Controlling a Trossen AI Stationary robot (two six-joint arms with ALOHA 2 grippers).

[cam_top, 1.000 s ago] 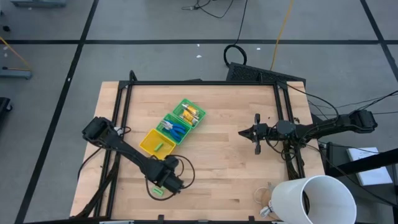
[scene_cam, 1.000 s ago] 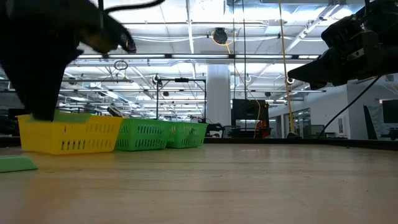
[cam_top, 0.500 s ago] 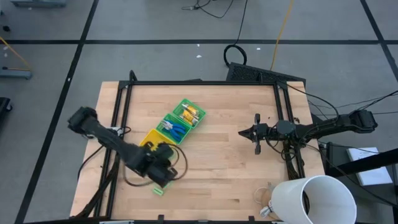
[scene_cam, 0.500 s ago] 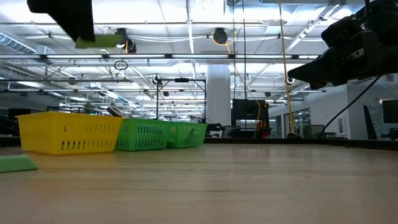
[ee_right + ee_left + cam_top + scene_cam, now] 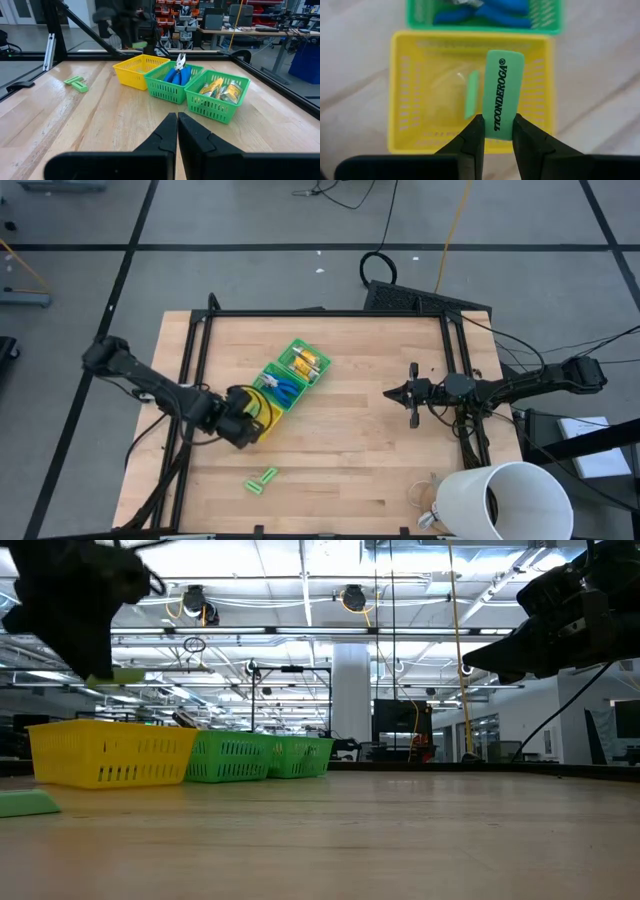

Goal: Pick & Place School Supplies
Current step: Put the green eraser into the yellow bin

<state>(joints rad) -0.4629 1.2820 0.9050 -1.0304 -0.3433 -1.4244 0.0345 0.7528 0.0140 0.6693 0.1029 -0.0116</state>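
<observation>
My left gripper (image 5: 497, 131) is shut on a light-green stick (image 5: 502, 92) printed TICONDEROGA, above the yellow basket (image 5: 420, 145). It also shows in the high view (image 5: 243, 420) and the low view (image 5: 70, 600). Another green stick (image 5: 471, 94) lies in that basket. Blue-handled tools (image 5: 485, 12) lie in the middle green basket (image 5: 282, 388). Yellow-orange pieces (image 5: 217, 89) lie in the far green basket (image 5: 305, 363). Two green sticks (image 5: 262, 480) lie flat on the table. My right gripper (image 5: 413, 395) is shut and empty at mid right. My left gripper pinches the green stick by its two long edges near one end (image 5: 496, 129), between the two fingertips (image 5: 474, 131). The stick reaches out ahead of the fingers, printed face toward the wrist camera. It is lifted clear above the yellow basket and looks about level in the low view (image 5: 125, 675).
The three baskets stand in a slanting row left of the table's middle. A big white cup (image 5: 505, 500) stands at the near right corner. A black frame (image 5: 320, 313) runs along the table's edges. Bare wood lies between the baskets and my right gripper.
My left gripper has lifted a green stick off the table near the near edge and carried it toward the far edge, to above the yellow basket. It rose high, then came down somewhat. The stick is clear of the table. Two other sticks stayed put.
</observation>
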